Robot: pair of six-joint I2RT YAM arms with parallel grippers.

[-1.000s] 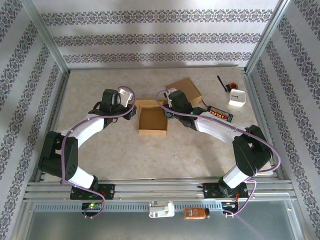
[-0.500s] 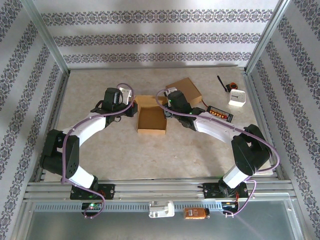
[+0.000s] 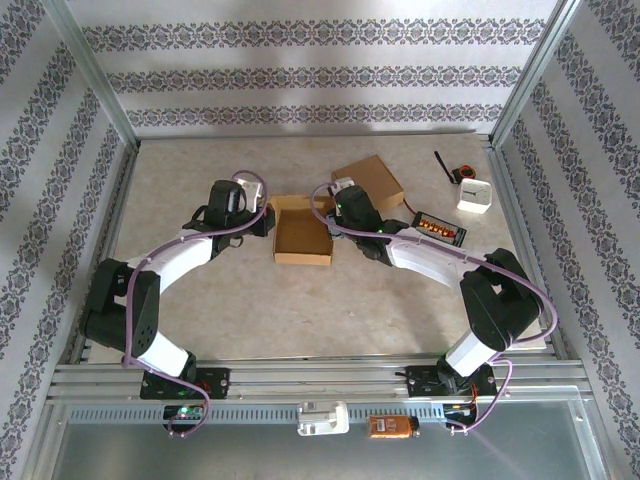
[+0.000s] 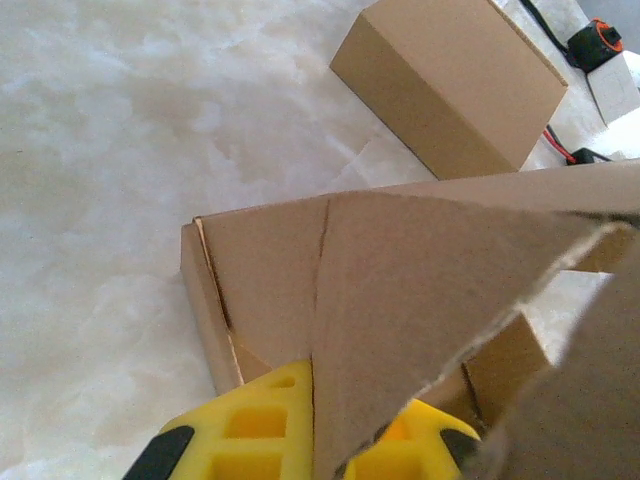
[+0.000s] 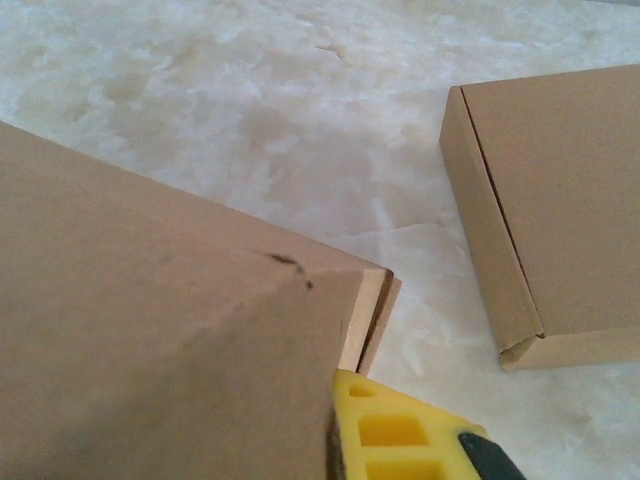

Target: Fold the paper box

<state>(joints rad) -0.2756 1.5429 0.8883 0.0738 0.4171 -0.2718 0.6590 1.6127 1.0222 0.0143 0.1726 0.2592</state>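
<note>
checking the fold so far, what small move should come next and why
Probably swing the flap inward and down. The left gripper is shut on it where it stands up from the open box, and the right gripper looks shut on the flap's opposite side, which should steady it.

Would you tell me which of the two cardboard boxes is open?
The nearer box, in the middle, shows its hollow inside; the farther box is closed.

Bright, even light from above: the table (image 3: 230,310) reads pale, with soft, short shadows beneath the arms (image 3: 190,250) and faint light bands across the far wall (image 3: 320,75). Overhead view sharp. Wrist views: the paper box (image 4: 420,290), close to the lens, is slightly soft, and the marbled surface is mildly washed out.
</note>
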